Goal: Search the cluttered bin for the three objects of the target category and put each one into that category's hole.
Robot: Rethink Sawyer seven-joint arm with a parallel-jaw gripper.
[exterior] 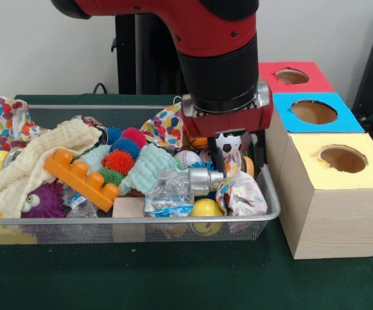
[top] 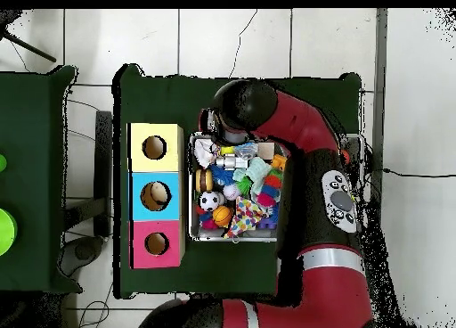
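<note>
The bin (exterior: 273,210) is a shallow silver mesh basket with a thick rim, sitting on the green counter (exterior: 173,278) and heaped with toys. Three white cloths with red, orange, blue, yellow and green dots show in it. One cloth (exterior: 12,123) hangs over the far left corner in the front view. A second cloth (exterior: 167,124) stands crumpled at the back, just left of the arm (exterior: 219,58). The third cloth (exterior: 238,187) lies bunched at the right end, near the boxes, directly under the pincer (exterior: 228,158).

The pincer is down among the clutter at that right end; its dark fingers reach the third cloth, but they are spread, not pinched on it.

The yellow hole (exterior: 342,158) is a round opening in the top of a pale wood-grain box (exterior: 335,219), nearest the camera and just right of the bin. Behind it come the blue hole (exterior: 313,112) and the red hole (exterior: 292,76).
</note>
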